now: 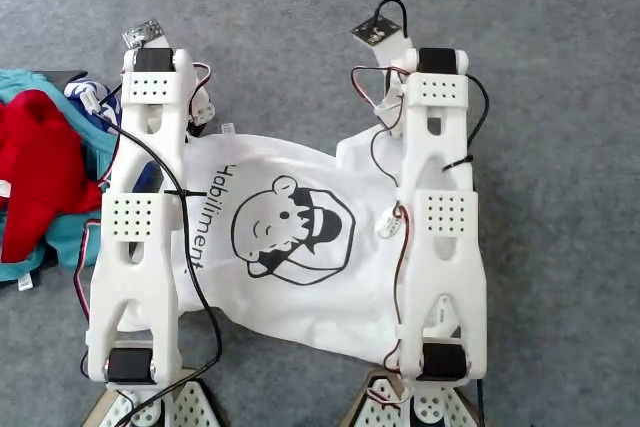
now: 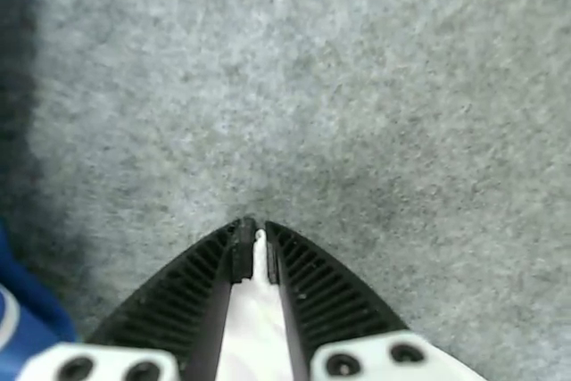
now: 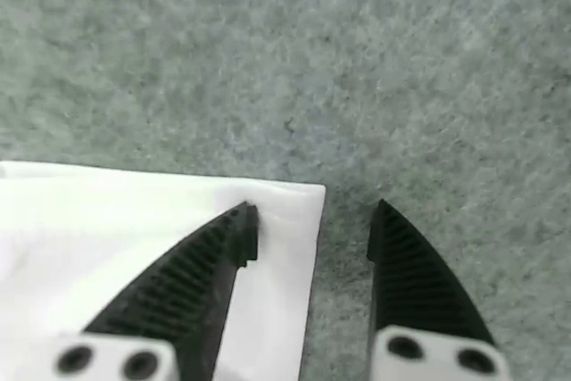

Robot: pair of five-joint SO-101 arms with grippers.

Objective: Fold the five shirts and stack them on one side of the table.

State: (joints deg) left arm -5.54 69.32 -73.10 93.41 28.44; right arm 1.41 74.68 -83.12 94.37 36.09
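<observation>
Left hand (image 2: 254, 236), white shirt (image 2: 252, 327) pinched in it

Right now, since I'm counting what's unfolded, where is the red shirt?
In the high view the red shirt lies on a teal shirt at the left of the table, beside the left arm.
</observation>
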